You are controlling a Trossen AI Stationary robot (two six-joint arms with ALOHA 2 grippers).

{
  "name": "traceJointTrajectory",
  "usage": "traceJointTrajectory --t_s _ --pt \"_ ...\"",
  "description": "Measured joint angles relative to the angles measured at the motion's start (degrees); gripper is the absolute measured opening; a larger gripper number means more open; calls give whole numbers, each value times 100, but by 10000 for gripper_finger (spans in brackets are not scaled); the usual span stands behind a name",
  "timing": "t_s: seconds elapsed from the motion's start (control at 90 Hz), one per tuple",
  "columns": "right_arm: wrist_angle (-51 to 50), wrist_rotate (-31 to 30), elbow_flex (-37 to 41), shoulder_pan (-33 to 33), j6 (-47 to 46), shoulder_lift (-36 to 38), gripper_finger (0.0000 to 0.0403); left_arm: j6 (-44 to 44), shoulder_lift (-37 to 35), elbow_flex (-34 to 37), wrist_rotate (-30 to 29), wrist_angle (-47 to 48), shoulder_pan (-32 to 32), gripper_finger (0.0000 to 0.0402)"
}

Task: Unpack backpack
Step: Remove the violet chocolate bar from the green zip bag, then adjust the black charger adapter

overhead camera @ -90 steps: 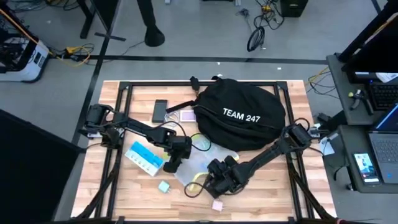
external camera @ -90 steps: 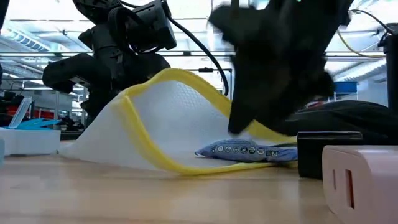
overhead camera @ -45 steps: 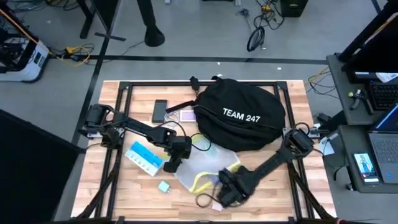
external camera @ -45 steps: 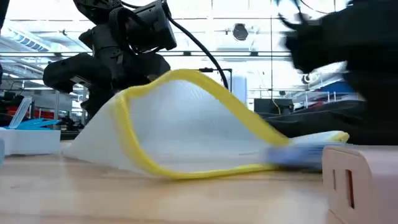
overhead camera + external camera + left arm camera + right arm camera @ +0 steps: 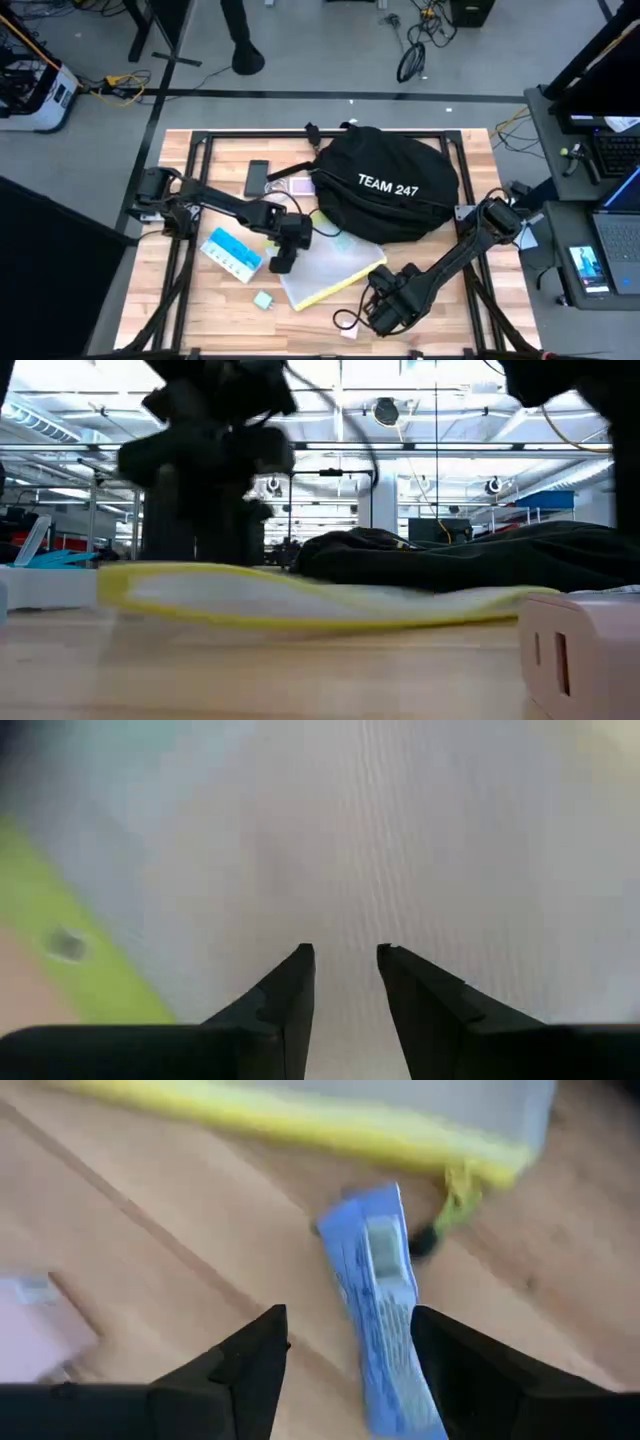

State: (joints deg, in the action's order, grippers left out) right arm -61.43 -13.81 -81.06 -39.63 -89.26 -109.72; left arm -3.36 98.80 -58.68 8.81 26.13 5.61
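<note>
The backpack sits against the tabletop's far edge; whether it holds anything cannot be seen. A yellow-edged mesh pouch lies flat before it. Only the right wrist view shows a blue packet between the parted fingers of the right gripper, ungripped, near the front edge. The left gripper, slightly open, empty, hovers over the pouch.

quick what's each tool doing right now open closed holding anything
Left tool: open a little, over the white mesh pouch, holding nothing.
Right tool: open, empty, over a blue packet.
</note>
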Motion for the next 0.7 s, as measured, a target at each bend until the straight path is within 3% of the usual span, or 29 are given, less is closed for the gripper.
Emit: traceJointTrajectory --t_s 0.189,0.333,0.511,0.7 --pt "-24 -262 0 55 911 1 200 7 -17 -313 -222 454 -39 106" --pt "-121 382 -73 -94 893 296 200 287 -19 -349 -222 632 -39 106" --pt "222 780 -343 -662 -1250 869 200 757 -19 -353 -217 924 -33 106" --pt "750 831 -350 -1517 -3752 753 200 902 -24 -353 -205 896 -35 106"
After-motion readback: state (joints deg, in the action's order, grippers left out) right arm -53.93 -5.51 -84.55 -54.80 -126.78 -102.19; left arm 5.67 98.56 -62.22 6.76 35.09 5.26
